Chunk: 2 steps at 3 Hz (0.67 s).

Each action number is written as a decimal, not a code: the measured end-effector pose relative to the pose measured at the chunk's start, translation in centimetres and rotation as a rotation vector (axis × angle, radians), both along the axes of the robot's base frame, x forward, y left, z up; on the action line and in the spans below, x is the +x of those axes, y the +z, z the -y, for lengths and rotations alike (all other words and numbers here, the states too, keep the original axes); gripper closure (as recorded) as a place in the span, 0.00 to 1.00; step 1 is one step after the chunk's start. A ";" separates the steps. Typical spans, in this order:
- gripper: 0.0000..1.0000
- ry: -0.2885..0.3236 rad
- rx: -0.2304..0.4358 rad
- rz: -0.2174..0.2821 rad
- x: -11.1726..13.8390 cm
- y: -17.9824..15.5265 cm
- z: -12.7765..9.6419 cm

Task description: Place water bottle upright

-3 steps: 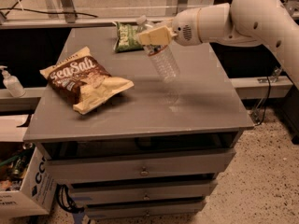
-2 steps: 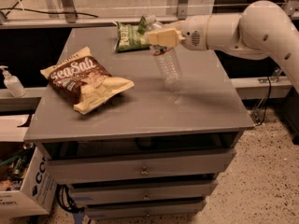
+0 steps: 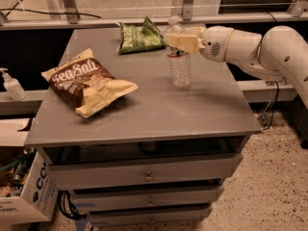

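The water bottle is small, clear and ribbed, with a dark-and-reddish label band. It stands upright at the right middle of the grey table, and its base looks to be on the tabletop. My gripper reaches in from the right and is shut around the bottle's upper part, just below the cap. The cream-coloured fingers hide the bottle's shoulder. The white arm extends off to the right.
A brown sea salt chip bag lies on the table's left half. A green chip bag lies at the back, just left of the bottle. A white pump dispenser stands on a ledge at far left. A cardboard box sits on the floor at lower left.
The bottle hung tilted from my gripper above the table. It has swung to vertical and come down, and the arm has moved to the right.
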<state>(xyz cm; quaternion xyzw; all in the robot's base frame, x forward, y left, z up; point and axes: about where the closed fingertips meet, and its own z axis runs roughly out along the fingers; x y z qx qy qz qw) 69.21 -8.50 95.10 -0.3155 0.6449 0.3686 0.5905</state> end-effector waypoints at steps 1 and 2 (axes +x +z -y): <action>1.00 -0.018 0.055 0.038 0.4 -0.2 2.0; 1.00 -0.022 0.078 0.056 0.4 -0.7 2.9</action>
